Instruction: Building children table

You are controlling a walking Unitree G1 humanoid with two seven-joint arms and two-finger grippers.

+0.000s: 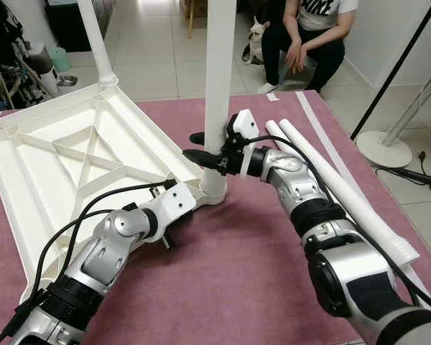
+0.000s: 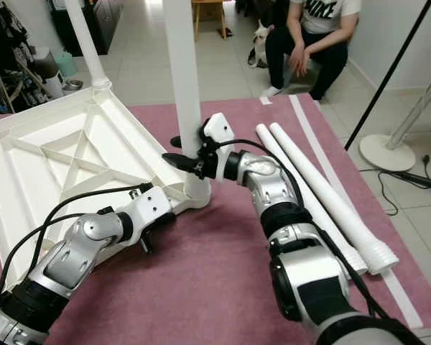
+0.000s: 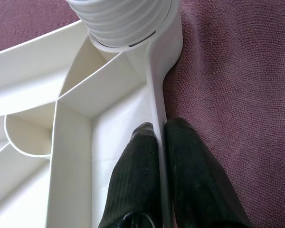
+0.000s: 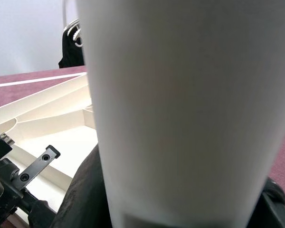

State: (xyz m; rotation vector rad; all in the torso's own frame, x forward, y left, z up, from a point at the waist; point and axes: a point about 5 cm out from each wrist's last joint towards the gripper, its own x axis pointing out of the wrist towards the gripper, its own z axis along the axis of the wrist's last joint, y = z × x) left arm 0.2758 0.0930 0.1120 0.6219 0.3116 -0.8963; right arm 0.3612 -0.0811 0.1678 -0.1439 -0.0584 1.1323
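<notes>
A white plastic tabletop (image 1: 50, 151) lies upside down on the maroon mat, its ribbed underside up. One white leg (image 1: 219, 79) stands upright in the near right corner socket (image 1: 214, 188); my right gripper (image 1: 200, 147) is shut around this leg just above the socket. The left gripper (image 3: 160, 142) is shut on the tabletop's rim (image 3: 154, 95) right beside that socket. Another leg (image 1: 95, 39) stands in the far corner. Two loose white legs (image 1: 337, 190) lie on the mat to the right.
A person (image 1: 312, 36) sits beyond the mat with a small dog (image 1: 255, 39) beside them. A white fan stand base (image 1: 388, 147) and a black pole are at the right. Clutter and a bowl sit at the far left.
</notes>
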